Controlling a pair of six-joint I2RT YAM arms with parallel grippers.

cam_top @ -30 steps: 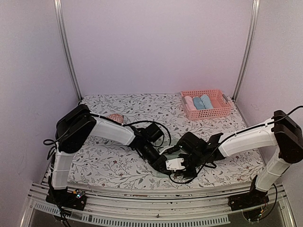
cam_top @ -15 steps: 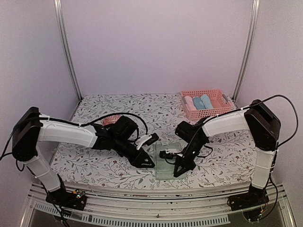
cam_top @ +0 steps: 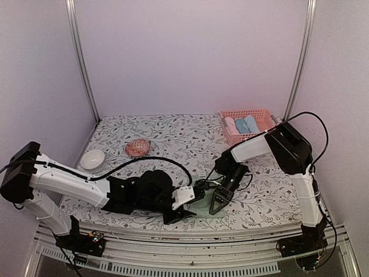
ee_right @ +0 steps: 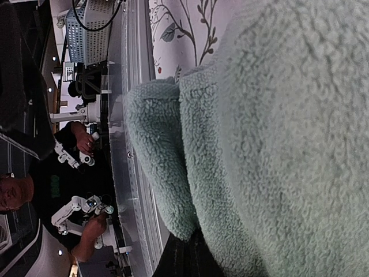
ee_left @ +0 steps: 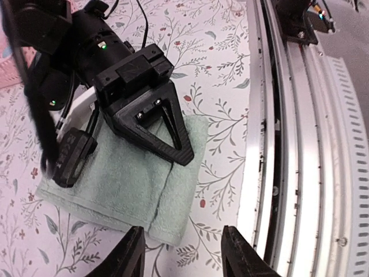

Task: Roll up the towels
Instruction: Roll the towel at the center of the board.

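Table (cam_top: 173, 130): floral cloth, metal rail (ee_left: 277, 144) along near edge.
Pink basket (cam_top: 256, 137): well beyond right gripper (cam_top: 214, 209), rolled towels (cam_top: 242, 125) inside.
Green towel (ee_left: 127, 190): folded flat, under right gripper's tips.
Right gripper: jaws closed, tips on towel's crease.
Left gripper (ee_left: 184, 259): fingers (ee_left: 131, 257) apart, empty, just beside towel's edge.

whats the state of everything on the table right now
green towel, folded flat, not rolled
left gripper, fingers apart, holding nothing
right gripper, fingers shut, tips on the green towel
pink basket, three rolled towels inside
white bowl, upright
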